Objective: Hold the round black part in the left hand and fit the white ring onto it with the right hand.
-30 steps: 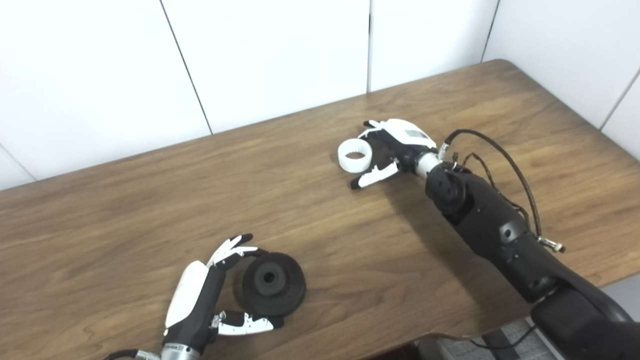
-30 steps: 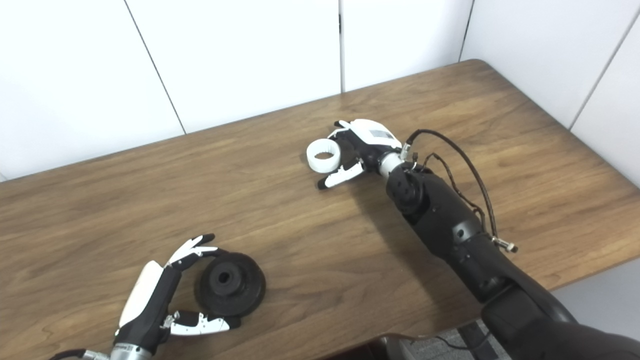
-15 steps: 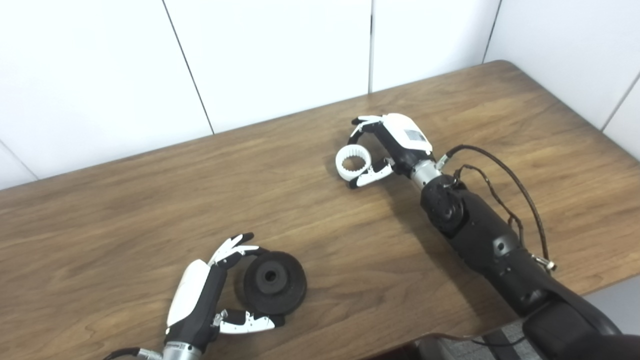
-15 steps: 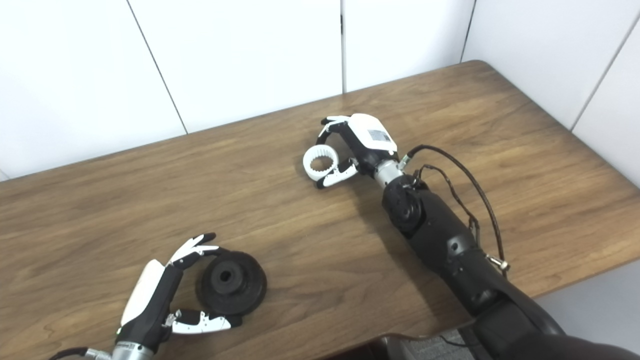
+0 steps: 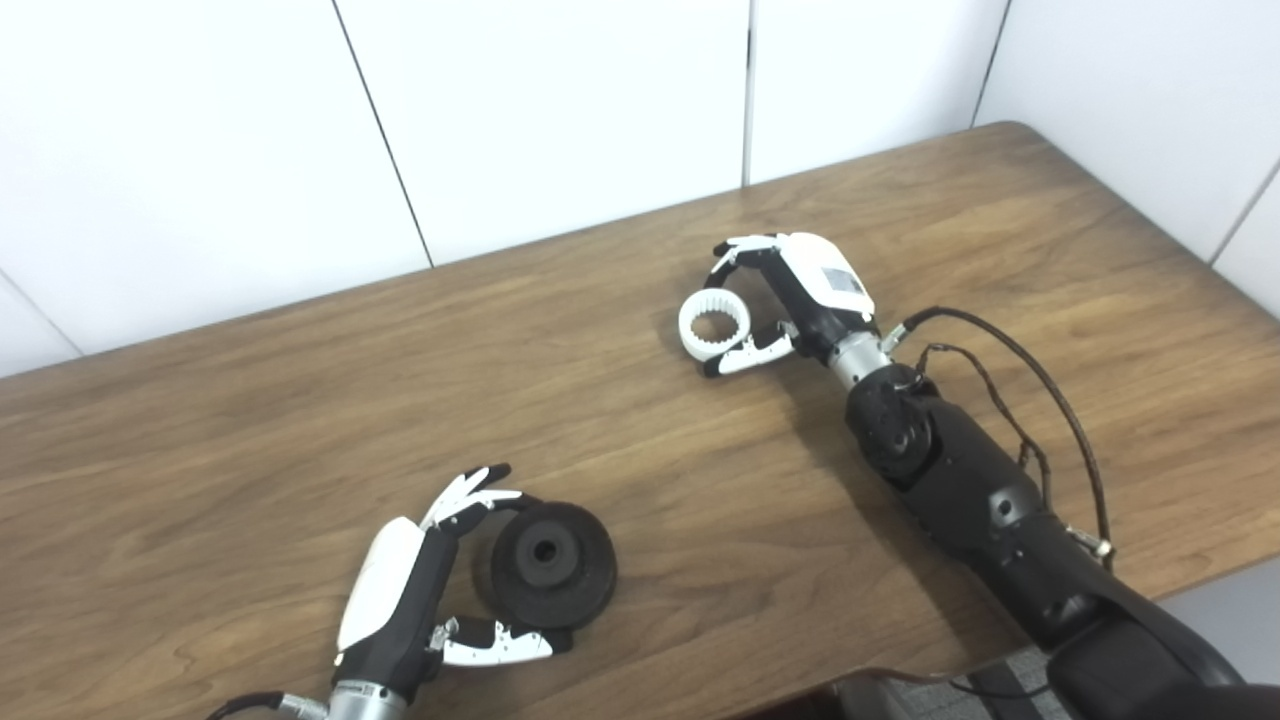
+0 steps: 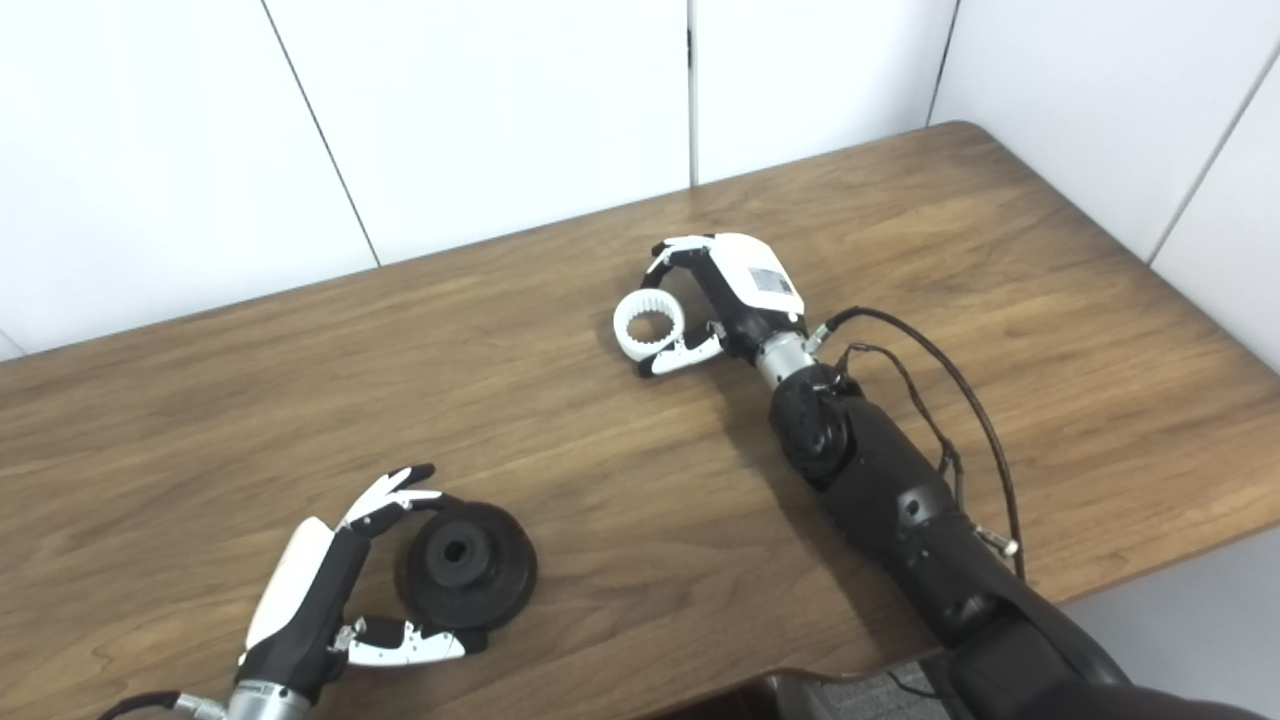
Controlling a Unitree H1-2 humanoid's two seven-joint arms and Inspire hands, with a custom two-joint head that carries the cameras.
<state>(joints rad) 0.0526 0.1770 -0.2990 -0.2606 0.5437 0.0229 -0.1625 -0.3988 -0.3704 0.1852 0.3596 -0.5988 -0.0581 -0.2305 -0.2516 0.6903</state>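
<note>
The round black part [image 5: 552,565], a thick disc with a centre hole, sits at the near left of the wooden table [image 5: 250,420]. My left hand [image 5: 410,590] is cupped around it, fingers [image 5: 468,495] on its far rim and the thumb against its near rim. The white ring [image 5: 714,325], toothed inside, is at the table's middle right. My right hand [image 5: 805,295] is shut on it, fingers curled over the far side and thumb under the near side, with the ring tipped up so its bore shows.
White wall panels stand right behind the table's far edge. Black cables [image 5: 1040,370] loop off the right forearm. The table's near edge [image 5: 700,690] runs just below the left hand, and its right corner [image 5: 1010,125] is rounded.
My right hand has closed fingers and thumb on the white ring and tipped it up from lying flat. The left hand and black part have stayed put; the view shifted slightly.
</note>
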